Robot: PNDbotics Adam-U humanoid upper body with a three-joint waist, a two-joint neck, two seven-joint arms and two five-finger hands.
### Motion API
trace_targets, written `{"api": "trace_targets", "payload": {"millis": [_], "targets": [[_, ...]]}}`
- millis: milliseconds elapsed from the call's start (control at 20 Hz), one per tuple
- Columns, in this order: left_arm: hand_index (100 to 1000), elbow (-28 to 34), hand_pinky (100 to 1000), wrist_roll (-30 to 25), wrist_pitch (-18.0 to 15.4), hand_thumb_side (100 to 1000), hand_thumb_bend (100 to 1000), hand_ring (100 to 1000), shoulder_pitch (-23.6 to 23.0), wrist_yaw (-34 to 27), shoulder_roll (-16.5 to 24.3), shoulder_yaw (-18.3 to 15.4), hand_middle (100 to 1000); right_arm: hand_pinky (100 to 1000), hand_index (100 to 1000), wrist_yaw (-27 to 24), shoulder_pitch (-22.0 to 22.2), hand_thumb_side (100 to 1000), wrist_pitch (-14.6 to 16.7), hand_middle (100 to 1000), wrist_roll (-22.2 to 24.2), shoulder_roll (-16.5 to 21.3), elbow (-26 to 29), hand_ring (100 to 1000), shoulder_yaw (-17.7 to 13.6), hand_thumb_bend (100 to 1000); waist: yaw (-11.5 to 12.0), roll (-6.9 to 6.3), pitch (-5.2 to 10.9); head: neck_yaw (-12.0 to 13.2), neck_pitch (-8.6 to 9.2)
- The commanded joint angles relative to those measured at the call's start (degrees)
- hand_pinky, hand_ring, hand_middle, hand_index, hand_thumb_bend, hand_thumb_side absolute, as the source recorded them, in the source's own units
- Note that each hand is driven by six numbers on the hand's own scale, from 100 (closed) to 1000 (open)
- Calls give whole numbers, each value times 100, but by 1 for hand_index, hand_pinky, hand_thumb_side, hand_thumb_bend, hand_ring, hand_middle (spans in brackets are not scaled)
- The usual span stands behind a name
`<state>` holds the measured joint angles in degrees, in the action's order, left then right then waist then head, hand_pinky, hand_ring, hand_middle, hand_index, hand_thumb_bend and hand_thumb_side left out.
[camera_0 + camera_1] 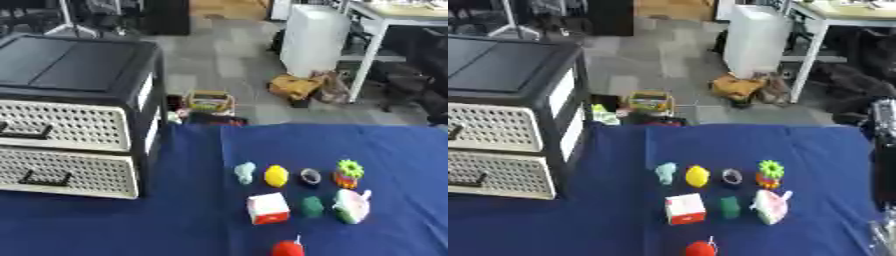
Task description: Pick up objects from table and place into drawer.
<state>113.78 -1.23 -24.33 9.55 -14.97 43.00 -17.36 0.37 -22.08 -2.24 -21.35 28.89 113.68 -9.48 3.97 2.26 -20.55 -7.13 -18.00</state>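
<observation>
While my right arm (883,150) shows only as a dark bar at the right edge, I cannot tell how that hand is set. On the blue cloth (105,225) lie small toys: a yellow lemon shape (276,176), a white-and-red box (268,208), a green block (312,206). Both perforated cream drawers (66,172) of the black cabinet (79,65) on my left sit closed.

Even, soft indoor light falls on the blue cloth (376,145), with no strong glare. The black drawer cabinet (79,115) throws a faint shadow at its base. Both views are blurred throughout; the small toys (302,192) lack sharp edges.
</observation>
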Motion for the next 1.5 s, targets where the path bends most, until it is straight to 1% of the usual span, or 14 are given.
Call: {"api": "trace_targets", "payload": {"millis": [50,150,250,300,450,550,650,900,1000,1100,1350,1400,1500], "targets": [[915,81,457,-97,153,1000,100,596,81,90,104,-90,611,666,838,-25,-20,992,20,494,28,87,91,695,-53,100,4,-22,113,-10,51],[901,81,431,-90,158,1000,100,575,100,222,107,-172,595,667,838,-25,-14,992,21,494,26,89,91,696,-59,100,9,-26,113,-20,47],[885,81,410,-19,104,1000,100,554,119,485,129,-268,580,667,839,-24,-6,992,19,494,26,89,91,696,-61,100,21,-29,116,-37,43],[866,81,376,58,73,1000,100,521,136,646,147,-317,558,667,839,-24,-4,992,19,494,24,91,91,696,-63,100,28,-31,119,-48,40],[842,81,313,492,24,1000,100,474,229,1160,246,-427,518,668,839,-23,5,992,20,494,19,99,91,697,-68,100,56,-32,131,-80,38],[834,81,297,778,32,1000,100,462,272,1476,327,-422,509,668,839,-23,12,992,21,494,19,104,91,697,-68,100,71,-38,138,-89,35],[831,81,295,980,123,1000,100,458,317,1738,384,-427,505,668,839,-23,22,992,19,494,21,108,91,697,-68,100,90,-48,148,-103,29],[819,81,282,1392,590,1000,100,445,470,2461,447,-501,495,669,839,-22,34,992,19,494,26,112,91,698,-67,100,101,-65,171,-115,23],[808,81,271,1402,705,1000,100,436,512,2739,448,-455,489,669,839,-23,36,992,20,494,27,111,91,698,-67,100,90,-68,177,-109,25],[791,81,250,1272,714,1000,100,420,525,2985,474,-412,477,669,839,-23,39,992,22,494,27,118,91,699,-68,100,86,-76,182,-113,23],[794,81,238,986,435,1000,100,393,419,3438,635,-374,473,670,839,-17,54,992,15,494,34,140,91,699,-66,100,111,-116,195,-180,18],[802,81,215,980,383,1000,100,352,384,3482,714,-381,459,670,838,-14,58,989,15,494,35,152,91,700,-66,100,130,-130,204,-209,13],[796,81,208,1018,282,1000,100,336,290,3541,926,-401,457,671,838,-10,68,991,13,494,35,178,91,700,-63,100,175,-158,222,-255,-1]]}}
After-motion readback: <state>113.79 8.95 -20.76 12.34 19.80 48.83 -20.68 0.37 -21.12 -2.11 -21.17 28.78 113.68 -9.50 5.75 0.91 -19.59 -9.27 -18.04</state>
